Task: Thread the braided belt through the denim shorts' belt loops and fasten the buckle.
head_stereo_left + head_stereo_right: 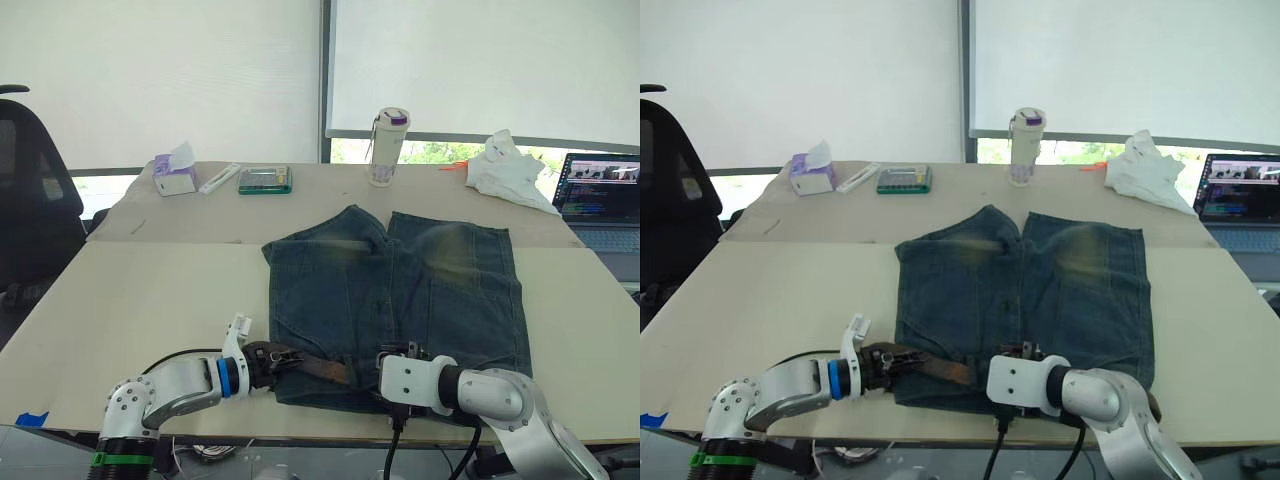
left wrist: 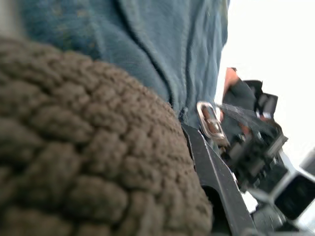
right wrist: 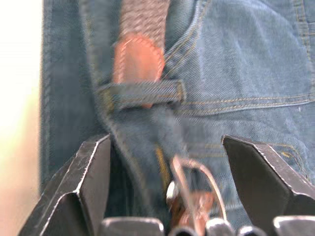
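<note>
- denim shorts [image 1: 400, 300] lie flat on the beige table [image 1: 130, 300], waistband at the near edge toward me, legs pointing away to the far side.
- braided belt [image 1: 315, 367] runs along the waistband between my two grippers; my left gripper [image 1: 268, 362] is clenched on its outer stretch at the shorts' left corner, the brown weave pressed right against that wrist camera.
- my right gripper [image 3: 165, 162] hangs over the middle of the waistband with its fingers [image 3: 86, 177] spread wide, grasping nothing.
- buckle [image 3: 194, 191] sits between those spread fingers, lying on the denim close to the palm.
- belt's tan leather tip [image 3: 138, 61] pokes under one of the belt loops [image 3: 142, 93], just beyond the buckle.
- far side of the table: a tissue box [image 1: 174, 175], a green case [image 1: 265, 180], a white bottle [image 1: 386, 146], a crumpled white cloth [image 1: 510, 170] and a laptop [image 1: 600, 200], all well apart from the shorts.
</note>
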Robot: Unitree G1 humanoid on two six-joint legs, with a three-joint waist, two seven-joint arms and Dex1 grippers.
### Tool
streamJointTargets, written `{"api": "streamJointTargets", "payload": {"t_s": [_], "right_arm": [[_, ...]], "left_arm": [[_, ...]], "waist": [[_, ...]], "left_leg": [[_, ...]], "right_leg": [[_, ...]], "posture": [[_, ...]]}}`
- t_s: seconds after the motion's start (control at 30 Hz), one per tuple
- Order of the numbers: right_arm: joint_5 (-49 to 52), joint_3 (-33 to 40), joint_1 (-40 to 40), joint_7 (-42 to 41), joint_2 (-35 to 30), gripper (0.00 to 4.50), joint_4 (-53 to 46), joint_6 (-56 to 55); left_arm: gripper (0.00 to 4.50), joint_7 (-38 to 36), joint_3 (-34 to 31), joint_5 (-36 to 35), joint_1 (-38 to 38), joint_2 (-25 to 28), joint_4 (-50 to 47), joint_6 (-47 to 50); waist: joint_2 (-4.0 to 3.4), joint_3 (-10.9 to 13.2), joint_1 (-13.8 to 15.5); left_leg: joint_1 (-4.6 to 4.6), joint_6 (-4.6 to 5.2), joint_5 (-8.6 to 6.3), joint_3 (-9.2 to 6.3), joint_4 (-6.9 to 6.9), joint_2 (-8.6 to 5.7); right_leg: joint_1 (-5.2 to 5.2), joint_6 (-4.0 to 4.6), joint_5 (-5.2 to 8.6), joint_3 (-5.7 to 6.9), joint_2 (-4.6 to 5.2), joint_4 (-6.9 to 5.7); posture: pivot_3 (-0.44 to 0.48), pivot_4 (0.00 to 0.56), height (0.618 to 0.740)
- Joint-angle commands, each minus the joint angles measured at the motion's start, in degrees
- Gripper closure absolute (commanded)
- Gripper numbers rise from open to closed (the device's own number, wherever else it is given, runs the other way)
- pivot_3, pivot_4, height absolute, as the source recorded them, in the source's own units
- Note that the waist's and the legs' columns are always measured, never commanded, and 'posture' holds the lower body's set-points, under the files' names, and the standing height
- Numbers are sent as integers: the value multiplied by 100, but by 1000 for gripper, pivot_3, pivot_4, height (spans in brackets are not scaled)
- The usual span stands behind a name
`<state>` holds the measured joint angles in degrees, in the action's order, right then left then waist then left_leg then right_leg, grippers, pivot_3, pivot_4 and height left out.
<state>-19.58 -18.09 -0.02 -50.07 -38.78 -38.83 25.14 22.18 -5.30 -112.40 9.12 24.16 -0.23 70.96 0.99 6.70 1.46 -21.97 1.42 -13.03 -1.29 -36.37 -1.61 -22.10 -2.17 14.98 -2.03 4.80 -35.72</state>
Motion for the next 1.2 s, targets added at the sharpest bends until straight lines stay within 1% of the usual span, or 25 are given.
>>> {"api": "streamJointTargets", "payload": {"t_s": [0.03, 0.17, 0.27, 0.4, 0.5, 0.6, 0.67, 0.77, 0.83, 0.9, 0.97, 1.03, 1.07, 1.13, 1.17, 1.2], "right_arm": [[-77, -60, -187, 210, 171, 605, 63, 127], [-156, -169, -301, 278, 235, 605, 237, 133], [-141, -131, -515, 457, 527, 605, 393, 366], [-196, -138, -1111, 613, 907, 605, 803, 604], [-211, -147, -1504, 741, 1125, 605, 1085, 701], [-201, -183, -1830, 867, 1325, 605, 1371, 728], [-167, -193, -1994, 929, 1436, 605, 1535, 717], [-220, -198, -2295, 1147, 1607, 605, 1933, 673], [-7, -170, -2328, 1044, 1738, 605, 1930, 818], [390, -170, -2159, 605, 1724, 605, 1541, 1183], [873, -8, -1956, 257, 1717, 605, 1078, 1697], [1194, 135, -1774, 49, 1535, 66, 649, 2032], [1270, 169, -1696, 7, 1412, 29, 470, 2128], [1309, 361, -1500, 250, 1367, 29, 104, 2451], [1345, 433, -1422, 322, 1324, 29, -62, 2603], [1398, 482, -1353, 350, 1267, 29, -211, 2733]], "left_arm": [[4500, 133, 218, -60, 122, -397, 152, -57], [4500, 415, 177, -60, 381, -729, 222, -178], [4500, 869, -54, -60, 661, -860, 431, -548], [4500, 1250, -275, -60, 1330, -809, 728, -605], [4500, 1518, -410, -60, 1672, -704, 975, -712], [4500, 1438, -331, -60, 1828, -470, 1055, -638], [4500, 1263, -360, 153, 2014, -411, 1333, -760], [4500, 472, -319, 1057, 2517, -351, 1965, -805], [4500, -2, -285, 1538, 2965, -351, 2493, -740], [4500, -121, -363, 1562, 3174, -302, 2767, -381], [4500, -104, -414, 1430, 3133, -185, 2745, 62], [4500, 266, -497, 1005, 2852, -136, 2448, 203], [4500, 510, -523, 738, 2679, -131, 2250, 166], [4500, 1137, -535, 124, 2018, -233, 1399, -120], [4500, 1349, -541, -8, 1741, -295, 1021, -234], [4500, 1501, -549, -60, 1529, -353, 719, -340]], "waist": [[1, 0, 5], [9, 0, 74], [17, 1, 71], [25, 6, 58], [30, 8, 20], [31, 9, -51], [32, 10, -75], [37, 15, -78], [38, 16, -74], [38, 16, -79], [38, 16, -92], [38, 16, -110], [38, 16, -121], [38, 17, -133], [38, 17, -131], [38, 17, -125]], "left_leg": [[0, 0, 0, 0, 0, 2], [-2, 3, 2, -3, -1, -4], [-7, 3, 2, -6, -1, -3], [-18, -4, 7, -5, -1, -3], [-20, -10, 11, -6, 1, -2], [-16, -25, 20, -8, 23, 0], [-13, -33, 26, -10, 37, 0], [-8, -40, 35, -14, 40, -3], [-7, -41, 41, -16, 40, -10], [-10, -38, 44, -23, 43, -30], [-14, -34, 41, -30, 51, -27], [-15, -29, 34, -34, 54, -21], [-15, -29, 32, -36, 55, -16], [-17, -31, 28, -38, 54, -3], [-19, -34, 26, -38, 55, 14], [-16, -35, 26, -38, 55, 16]], "right_leg": [[1, 0, 0, 0, 1, 0], [1, 0, 0, 3, 15, 2], [1, 0, -1, 3, 15, 6], [1, 2, -3, 1, 0, -3], [-4, 5, -5, -3, -25, -6], [-8, 5, -4, -8, -35, -6], [-12, 5, -4, -8, -37, -9], [-12, 8, -6, 0, -42, -14], [-10, 10, -7, 9, -45, -15], [-12, 10, -7, 17, -42, -12], [-14, 5, -4, 17, -36, -9], [-15, 1, -2, 15, -34, -11], [-17, 0, -2, 14, -33, -12], [-19, 0, -2, 3, -21, -11], [-18, 1, -2, -10, 14, -8], [-18, 1, -2, -14, 27, -11]], "posture": [[0, 150, 740], [0, 150, 740], [0, 150, 740], [0, 150, 740], [0, 150, 740], [0, 150, 740], [0, 150, 740], [0, 150, 740], [0, 150, 740], [0, 150, 740], [0, 150, 740], [0, 150, 740], [0, 150, 740], [0, 150, 740], [0, 150, 740], [0, 150, 740]]}}
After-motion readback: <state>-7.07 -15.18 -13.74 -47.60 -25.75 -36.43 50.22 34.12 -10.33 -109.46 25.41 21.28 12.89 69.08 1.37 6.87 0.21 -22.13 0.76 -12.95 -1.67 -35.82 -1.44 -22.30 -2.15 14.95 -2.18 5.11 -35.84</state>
